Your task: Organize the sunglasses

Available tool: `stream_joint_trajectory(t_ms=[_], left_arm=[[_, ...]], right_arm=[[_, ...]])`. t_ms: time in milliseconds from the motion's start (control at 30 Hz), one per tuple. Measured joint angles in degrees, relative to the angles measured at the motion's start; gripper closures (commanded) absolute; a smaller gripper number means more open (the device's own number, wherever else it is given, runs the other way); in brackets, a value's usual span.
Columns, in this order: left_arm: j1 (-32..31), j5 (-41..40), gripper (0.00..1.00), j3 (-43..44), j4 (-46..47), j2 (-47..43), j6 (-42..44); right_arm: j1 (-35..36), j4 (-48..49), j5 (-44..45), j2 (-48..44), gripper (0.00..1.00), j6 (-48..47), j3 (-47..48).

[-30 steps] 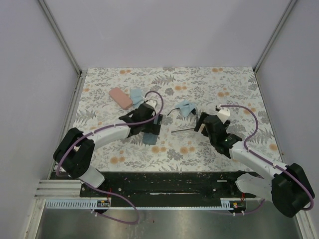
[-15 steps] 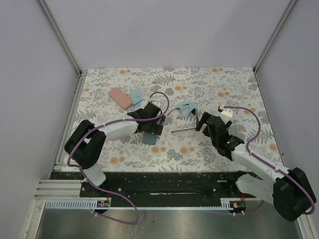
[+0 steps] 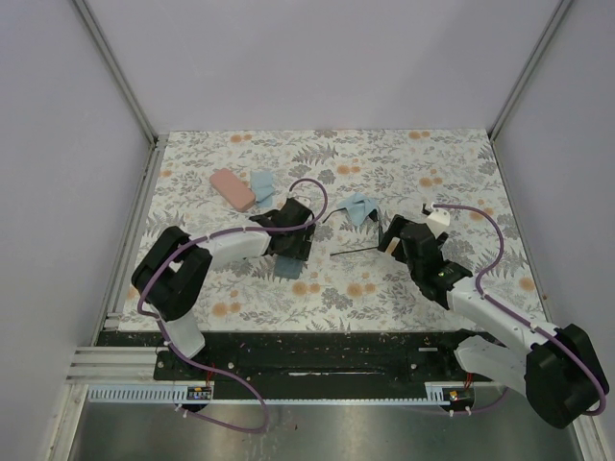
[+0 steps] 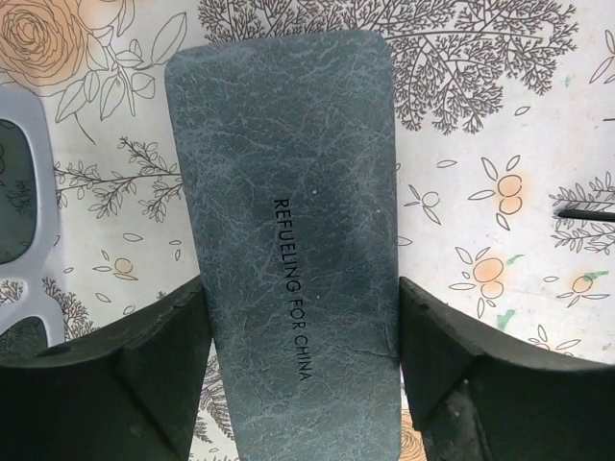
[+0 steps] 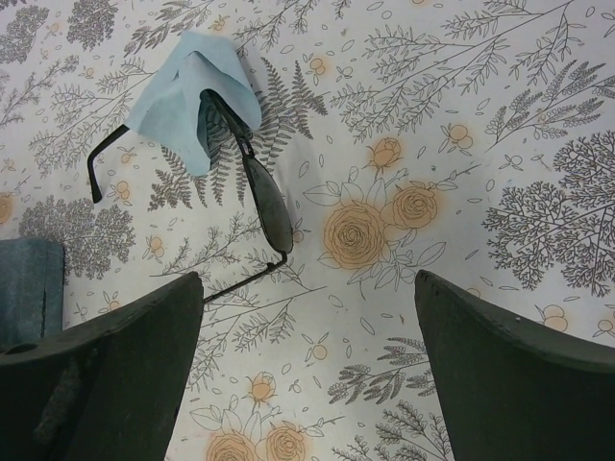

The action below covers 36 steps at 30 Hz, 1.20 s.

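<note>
The black-framed sunglasses [image 5: 264, 202] lie unfolded on the floral table, one end under a light blue cloth [image 5: 187, 96]. My right gripper [image 5: 307, 283] hovers open just short of them, nothing between its fingers. In the top view the black sunglasses [image 3: 357, 250] lie just left of the right gripper [image 3: 392, 240]. The whitish-framed sunglasses [image 4: 29, 240] show at the left edge of the left wrist view. My left gripper [image 4: 301, 288] has its fingers against both long sides of the grey-blue case [image 4: 283, 192], which lies flat on the table.
A pink case [image 3: 232, 188] and a second light blue cloth [image 3: 261, 182] lie at the back left. The cloth [image 3: 357, 207] over the black pair sits mid-table. The grey-blue case [image 3: 287, 267] pokes out from under the left gripper [image 3: 288, 252].
The left gripper's jaws have closed in onto the sides of the grey-blue case after the arm shifted slightly right. The right arm has barely moved.
</note>
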Motion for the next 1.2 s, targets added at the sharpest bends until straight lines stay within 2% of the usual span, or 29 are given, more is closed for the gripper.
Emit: stream_joint_trajectory(t_ms=[33, 67, 100, 133, 367, 433, 533, 733, 767, 833, 867, 1033, 1200], left_arm=[[0.04, 0.09, 0.32, 0.0, -0.02, 0.02, -0.02], [0.09, 0.11, 0.21, 0.0, -0.04, 0.0, -0.04], [0.11, 0.33, 0.13, 0.0, -0.02, 0.0, -0.04], [0.2, 0.57, 0.1, 0.0, 0.02, 0.0, 0.09], [1.38, 4.2, 0.14, 0.07, 0.46, 0.0, -0.52], [1.68, 4.74, 0.19, 0.07, 0.55, 0.0, -0.7], [2.12, 5.35, 0.33, 0.07, 0.52, -0.02, -1.01], [2.75, 6.36, 0.45, 0.07, 0.7, -0.04, -1.27], [2.75, 6.45, 0.43, 0.07, 0.7, -0.04, -1.27], [2.84, 6.58, 0.24, 0.07, 0.7, -0.04, -1.29], [2.89, 6.67, 0.19, 0.07, 0.7, -0.04, -1.29], [3.1, 7.63, 0.18, 0.07, 1.05, -0.17, -1.57], [3.61, 8.57, 0.3, 0.07, 1.14, -0.9, -1.6]], right_arm=[[-0.07, 0.0, -0.02, 0.02, 0.02, 0.0, 0.0], [-0.11, 0.02, -0.04, 0.09, 0.02, 0.0, 0.0], [-0.17, 0.02, -0.07, 0.26, 0.02, 0.0, 0.0], [-0.22, 0.02, -0.11, 0.48, 0.02, 0.0, 0.0], [-0.48, 0.0, -1.11, 1.81, 0.02, 0.0, 0.0], [-0.5, 0.0, -1.27, 1.86, 0.02, 0.0, 0.0], [-0.59, 0.02, -1.49, 2.14, 0.02, 0.0, 0.0], [-0.68, 0.02, -1.55, 2.56, 0.02, 0.0, 0.0], [-0.72, 0.02, -1.55, 2.56, 0.02, 0.0, 0.0], [-0.85, 0.02, -1.62, 2.6, 0.01, 0.0, 0.0], [-0.9, 0.04, -1.68, 2.67, 0.01, 0.0, 0.0], [-0.98, 0.02, -2.71, 3.69, 0.01, 0.0, 0.0], [-1.09, 0.15, -3.06, 4.17, 0.01, 0.0, 0.0]])
